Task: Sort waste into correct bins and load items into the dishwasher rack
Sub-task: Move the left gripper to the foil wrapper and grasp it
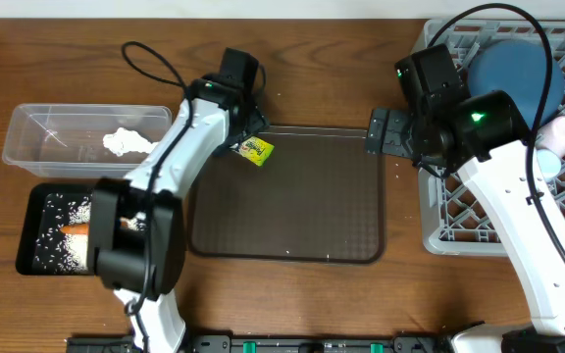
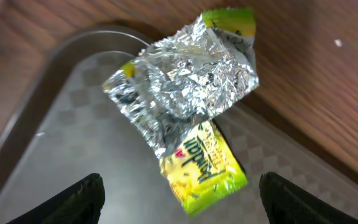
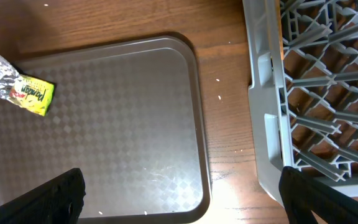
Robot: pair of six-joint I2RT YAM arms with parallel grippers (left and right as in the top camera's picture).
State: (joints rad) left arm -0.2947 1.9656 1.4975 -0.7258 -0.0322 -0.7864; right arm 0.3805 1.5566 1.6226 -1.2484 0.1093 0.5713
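The crumpled silver-green-yellow foil wrapper (image 1: 256,149) lies at the far left corner of the brown tray, its silver end over the rim. It fills the left wrist view (image 2: 191,106) and shows small in the right wrist view (image 3: 23,90). My left gripper (image 1: 248,135) hovers just above it, open, its fingers (image 2: 179,202) on either side and apart from it. My right gripper (image 1: 379,132) is open and empty (image 3: 185,199) over the gap between tray and dishwasher rack (image 1: 439,226). The black tray (image 1: 37,201) holds scattered rice and the carrot (image 1: 75,230). The clear tub (image 1: 37,127) holds a white clump.
The brown serving tray (image 1: 292,226) is otherwise bare. The dark blue bowl (image 1: 513,74), a whitish cup (image 1: 560,132) and a light blue cup (image 1: 549,162) are in the rack, partly behind my right arm. Chopsticks and small bowl are not visible.
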